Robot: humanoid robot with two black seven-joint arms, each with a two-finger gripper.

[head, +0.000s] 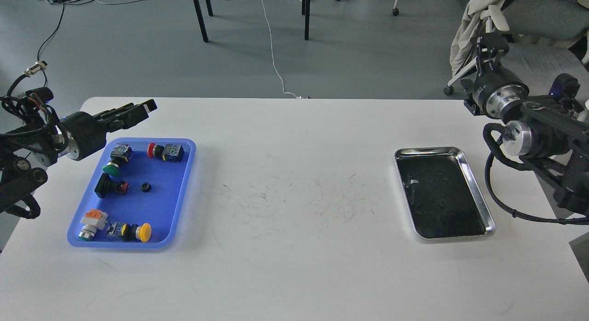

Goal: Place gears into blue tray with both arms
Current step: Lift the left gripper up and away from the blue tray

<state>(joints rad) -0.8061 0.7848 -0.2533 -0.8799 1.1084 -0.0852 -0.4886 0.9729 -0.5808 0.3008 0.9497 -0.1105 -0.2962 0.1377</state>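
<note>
Inside the blue tray (184,173) one gear (146,187) lies among switches (165,151); both arms' fingers unreadable.

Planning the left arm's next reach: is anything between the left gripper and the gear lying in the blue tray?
Nothing visible blocks it. The left gripper hovers beyond the blue tray; the gear lies clear between push-button switches.

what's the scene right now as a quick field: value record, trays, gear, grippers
blue tray: left side of the white table, holds five coloured-cap push-button switches and one gear
gear: lies flat near the blue tray's middle, apart from the switches
steel tray: right side of table, dark inside, contents hard to tell
left gripper: above the blue tray's far edge, holding nothing, looks shut
right gripper: raised off the table's far right, state unclear
</note>
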